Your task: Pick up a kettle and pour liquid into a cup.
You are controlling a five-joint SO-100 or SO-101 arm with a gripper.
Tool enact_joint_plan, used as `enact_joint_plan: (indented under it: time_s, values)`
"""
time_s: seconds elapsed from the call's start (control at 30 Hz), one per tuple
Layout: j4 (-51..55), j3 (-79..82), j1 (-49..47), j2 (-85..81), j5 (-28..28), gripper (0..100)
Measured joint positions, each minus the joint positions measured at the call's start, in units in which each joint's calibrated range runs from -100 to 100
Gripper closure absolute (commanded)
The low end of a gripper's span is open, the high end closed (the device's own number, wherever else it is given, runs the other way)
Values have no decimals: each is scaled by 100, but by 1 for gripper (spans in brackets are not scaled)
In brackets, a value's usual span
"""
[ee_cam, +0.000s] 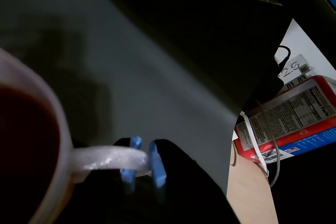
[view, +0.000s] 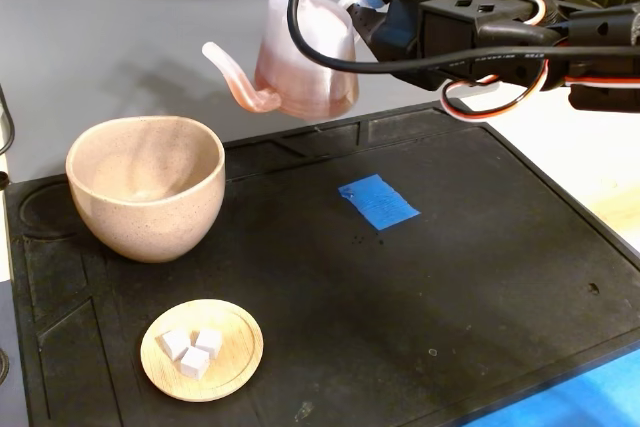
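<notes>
Gripper [ee_cam: 140, 165] clamped on kettle [view: 305, 52] handle, kettle aloft, right of cup [view: 146, 185]. Spout short of rim; tipping now likely spills liquid [ee_cam: 23, 129] on mat [view: 400, 297].

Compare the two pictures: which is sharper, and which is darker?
Fixed view: evenly lit and sharp, with the teapot casting a soft shadow on the wall. Wrist view: dim, the teapot's rim blurred close to the lens.

"2.5" on white tag [ee_cam: 297, 68]
</notes>
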Motion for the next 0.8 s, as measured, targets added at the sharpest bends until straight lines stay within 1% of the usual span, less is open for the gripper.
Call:
enact_joint_plan:
  time_s: [0.33, 0.37, 0.47, 0.57, 0.67, 0.8]
  values:
    - [0, 0, -204, 0, 141, 99]
    - [0, 0, -219, 0, 189, 99]
    - [0, 0, -204, 0, 587, 99]
    - [0, 0, -212, 0, 618, 99]
    - [0, 0, -212, 0, 917, 99]
    - [0, -68, -212, 9, 959, 99]
